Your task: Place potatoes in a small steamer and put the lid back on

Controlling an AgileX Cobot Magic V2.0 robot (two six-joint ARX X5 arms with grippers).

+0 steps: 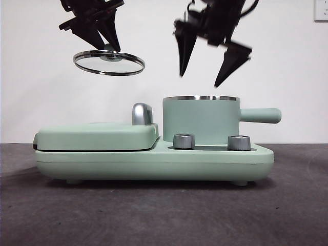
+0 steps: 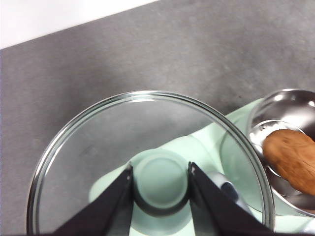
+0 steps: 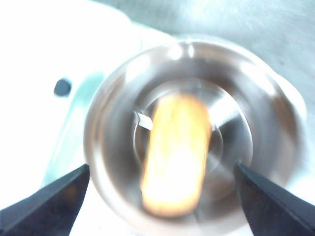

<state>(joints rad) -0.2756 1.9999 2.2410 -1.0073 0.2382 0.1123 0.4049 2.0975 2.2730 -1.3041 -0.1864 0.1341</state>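
Front view: the left gripper [image 1: 105, 43] clamps the lid [image 1: 108, 62], held high beside the pot [image 1: 201, 120]; the right gripper [image 1: 205, 72] hangs splayed above it. Left wrist: the knob [image 2: 160, 179] sits between the jaws. Right wrist: the potato [image 3: 176, 152] lies inside, directly below.

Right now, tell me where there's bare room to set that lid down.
Bare grey table lies in front of the green cooker; its closed griddle cover is flat and free. The steamer mouth is crowded: potato inside, open right gripper above. Left gripper holds the lid.
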